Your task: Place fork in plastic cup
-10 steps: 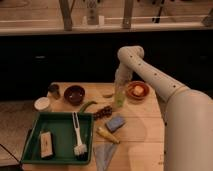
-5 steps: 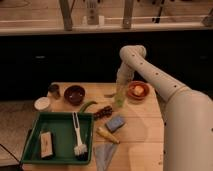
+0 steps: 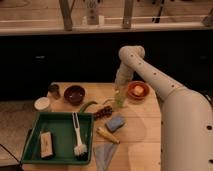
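Arm (image 3: 150,75) edges right; gripper (image 3: 120,86) hovers over plastic cup (image 3: 119,100), state unclear — fork, unseen, likely light, stiff, slippery: pinch mid-handle.

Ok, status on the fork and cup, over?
Gripper directly above plastic cup, at its rim. Fork not visible, cannot confirm it's inside. Orange bowl close beside cup, nothing blocking.

Pale pincer (image 3: 120,88) above yellow-green plastic cup (image 3: 119,101)
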